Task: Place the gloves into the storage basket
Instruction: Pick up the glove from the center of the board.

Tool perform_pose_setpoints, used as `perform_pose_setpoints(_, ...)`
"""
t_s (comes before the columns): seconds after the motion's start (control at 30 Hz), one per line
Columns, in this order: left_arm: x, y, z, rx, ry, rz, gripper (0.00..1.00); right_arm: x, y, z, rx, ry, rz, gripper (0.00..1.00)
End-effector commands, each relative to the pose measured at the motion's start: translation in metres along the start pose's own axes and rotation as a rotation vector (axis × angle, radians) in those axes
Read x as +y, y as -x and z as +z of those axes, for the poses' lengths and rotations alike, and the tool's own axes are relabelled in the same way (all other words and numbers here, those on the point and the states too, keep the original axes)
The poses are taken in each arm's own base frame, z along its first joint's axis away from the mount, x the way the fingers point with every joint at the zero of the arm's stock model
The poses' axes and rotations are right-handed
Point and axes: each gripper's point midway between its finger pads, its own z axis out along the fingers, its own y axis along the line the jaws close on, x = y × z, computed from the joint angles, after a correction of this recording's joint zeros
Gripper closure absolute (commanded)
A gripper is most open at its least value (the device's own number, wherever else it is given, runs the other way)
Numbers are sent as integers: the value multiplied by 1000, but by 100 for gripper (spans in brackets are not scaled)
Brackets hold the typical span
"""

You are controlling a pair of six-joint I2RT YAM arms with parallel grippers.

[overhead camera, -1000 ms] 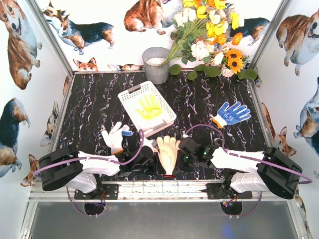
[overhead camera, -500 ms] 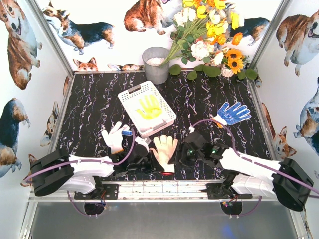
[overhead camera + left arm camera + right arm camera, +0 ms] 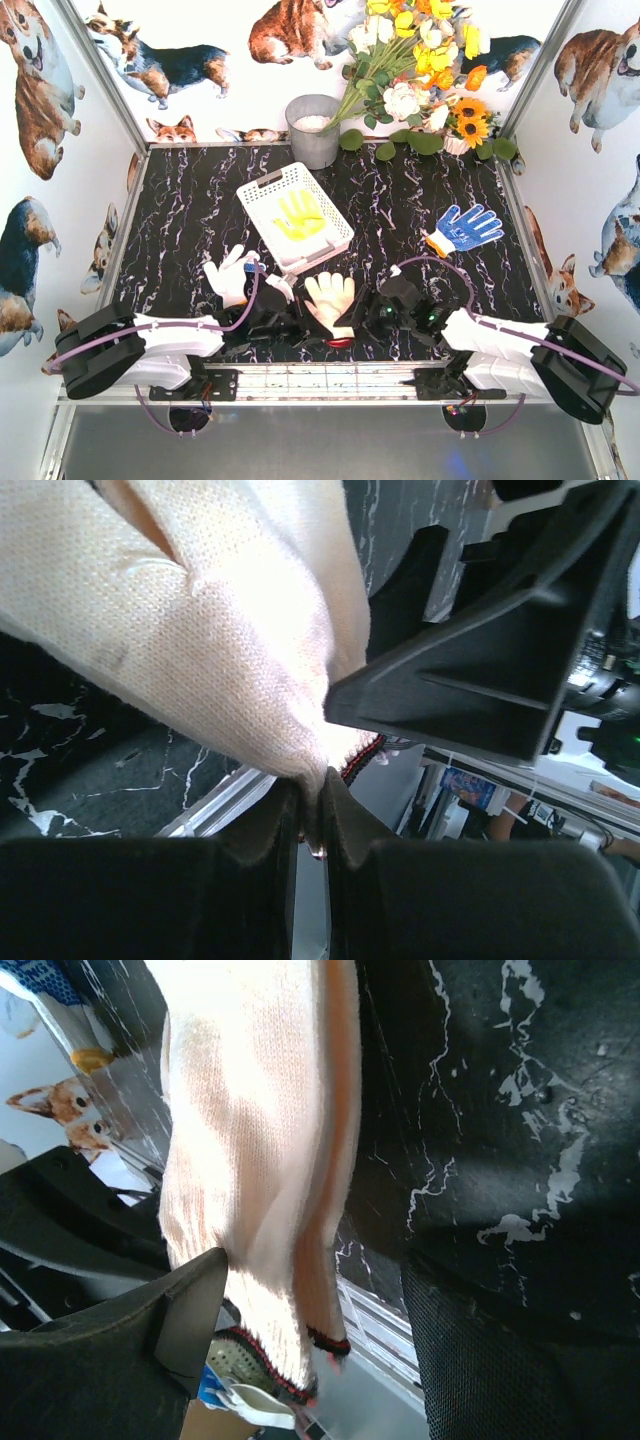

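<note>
The white slotted basket [image 3: 270,181] sits askew at mid-table with a yellow glove [image 3: 300,215] flat inside. A blue-dotted glove [image 3: 465,227] lies to the right and a white glove [image 3: 230,275] lies near left. A cream glove [image 3: 330,298] with a red-edged cuff lies near centre, its cuff pinched by the left hand [image 3: 312,798].

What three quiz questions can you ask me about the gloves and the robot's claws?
1. True or false: a yellow glove lies inside the storage basket.
2. Which claw pinches the cream glove at its cuff? A left, B right, C neither.
3. How many gloves are outside the basket?

Key
1. True.
2. A. The left claw is shut on the cuff, and the right claw is open.
3. Three: the cream glove, the white glove and the blue-dotted glove.
</note>
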Motion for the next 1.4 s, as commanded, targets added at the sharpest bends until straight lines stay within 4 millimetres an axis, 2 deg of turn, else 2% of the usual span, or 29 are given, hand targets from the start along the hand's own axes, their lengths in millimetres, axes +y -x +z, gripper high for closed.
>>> perform_pose_setpoints(0.0, -20, 1, -5, 8, -79, -22, 100, 36, 8, 2, -17, 153, 39, 27)
perform_pose_setpoints(0.4, -29, -4, -8, 39, -118, -37, 100, 36, 8, 21, 9, 169, 92, 28)
perform_pose_setpoints(0.9, -29, -26, -17, 164, -117, 5, 100, 40, 7, 35, 43, 190, 93, 35)
perform_pose_setpoints(1.17, -19, -33, -25, 195, -79, 21, 100, 44, 6, 37, 53, 212, 78, 56)
perform_pose_setpoints(1.37, -15, -35, -26, 204, -72, 27, 100, 52, 8, 34, 40, 254, 64, 78)
